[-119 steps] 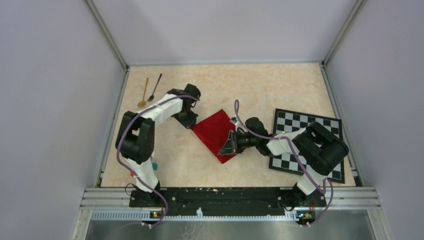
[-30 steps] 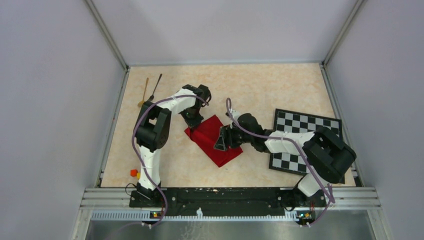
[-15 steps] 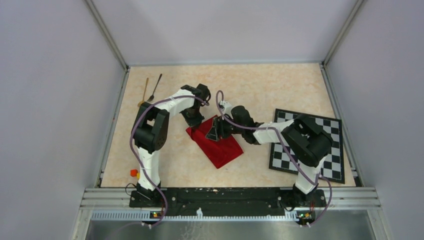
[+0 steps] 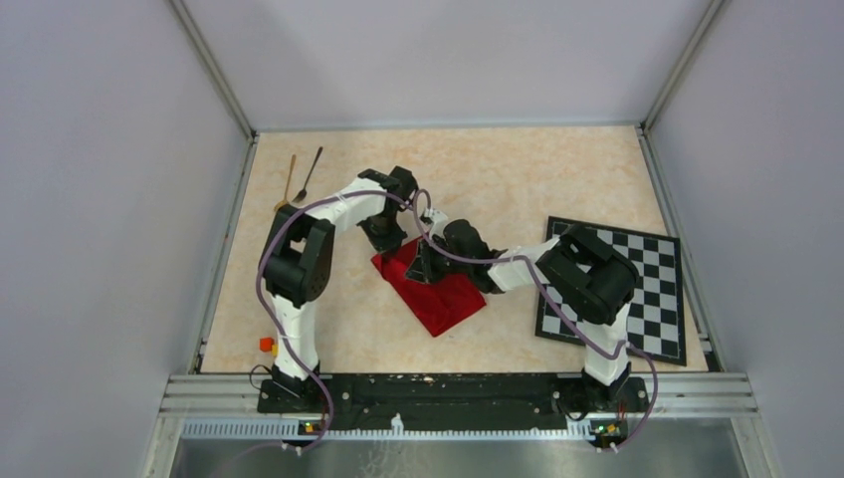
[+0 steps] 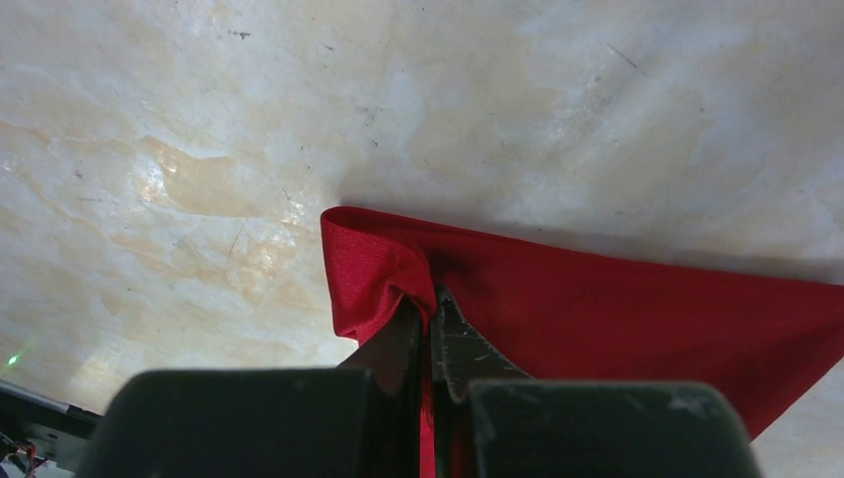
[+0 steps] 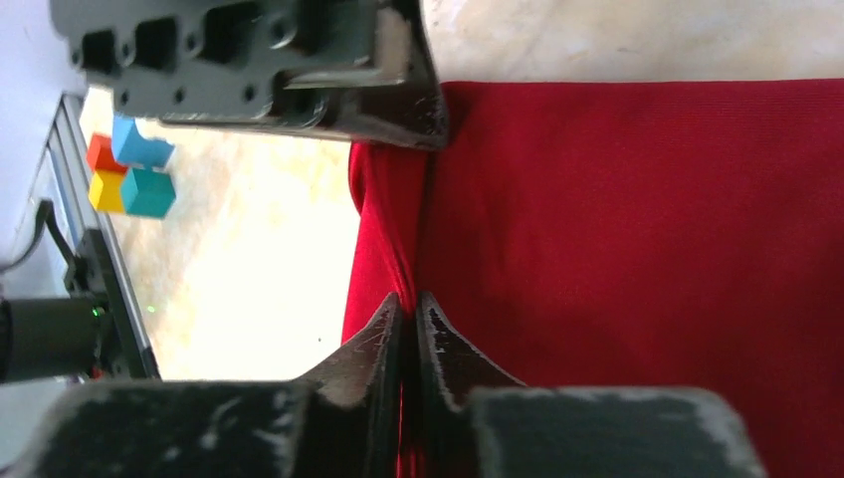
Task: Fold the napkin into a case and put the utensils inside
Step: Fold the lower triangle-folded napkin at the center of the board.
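The red napkin (image 4: 438, 294) lies folded in the middle of the table, a slanted strip. My left gripper (image 4: 386, 239) is shut on its far left corner; the left wrist view shows the cloth (image 5: 617, 309) pinched between the jaws of the left gripper (image 5: 430, 304). My right gripper (image 4: 422, 261) is shut on the cloth right beside it; the right wrist view shows a fold of the napkin (image 6: 637, 219) pinched by the right gripper (image 6: 408, 304), with the left gripper (image 6: 299, 70) just ahead. The gold spoon (image 4: 288, 185) and black spoon (image 4: 309, 175) lie at the far left.
A black-and-white chequered mat (image 4: 617, 289) lies on the right under the right arm. Small coloured blocks (image 4: 267, 345) sit near the left arm's base, and show in the right wrist view (image 6: 124, 169). Walls ring the table.
My right gripper has moved up and left across the cloth towards the left gripper. The napkin has kept about the same shape. The left gripper has barely moved.
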`<move>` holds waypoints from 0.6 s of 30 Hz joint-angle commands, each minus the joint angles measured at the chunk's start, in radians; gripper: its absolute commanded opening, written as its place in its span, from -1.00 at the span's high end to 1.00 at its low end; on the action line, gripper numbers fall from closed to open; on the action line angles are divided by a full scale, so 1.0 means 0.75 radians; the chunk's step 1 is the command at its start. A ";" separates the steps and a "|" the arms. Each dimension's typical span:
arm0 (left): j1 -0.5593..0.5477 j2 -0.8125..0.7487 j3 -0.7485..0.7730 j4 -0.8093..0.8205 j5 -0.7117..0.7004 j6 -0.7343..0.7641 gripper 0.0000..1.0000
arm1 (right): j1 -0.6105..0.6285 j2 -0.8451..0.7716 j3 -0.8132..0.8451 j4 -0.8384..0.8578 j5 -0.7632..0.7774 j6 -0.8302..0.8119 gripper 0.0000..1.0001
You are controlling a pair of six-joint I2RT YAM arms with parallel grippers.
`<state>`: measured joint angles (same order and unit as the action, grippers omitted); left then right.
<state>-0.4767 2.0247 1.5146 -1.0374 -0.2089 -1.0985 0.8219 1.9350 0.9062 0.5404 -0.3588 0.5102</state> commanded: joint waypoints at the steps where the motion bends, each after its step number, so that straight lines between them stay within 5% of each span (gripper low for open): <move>1: 0.001 -0.122 -0.038 0.065 0.061 0.051 1.00 | 0.005 -0.034 0.013 0.098 0.104 0.103 1.00; 7: 0.005 -0.356 -0.254 0.419 0.202 0.203 -0.02 | 0.005 -0.055 -0.107 0.260 0.089 0.275 1.00; 18: 0.031 -0.682 -0.428 0.550 0.311 0.373 -0.89 | 0.005 -0.120 -0.193 0.263 0.187 0.402 1.00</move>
<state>-0.4686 1.6264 1.2686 -0.6979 -0.0002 -0.8810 0.8219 1.9190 0.7963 0.6739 -0.2661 0.7521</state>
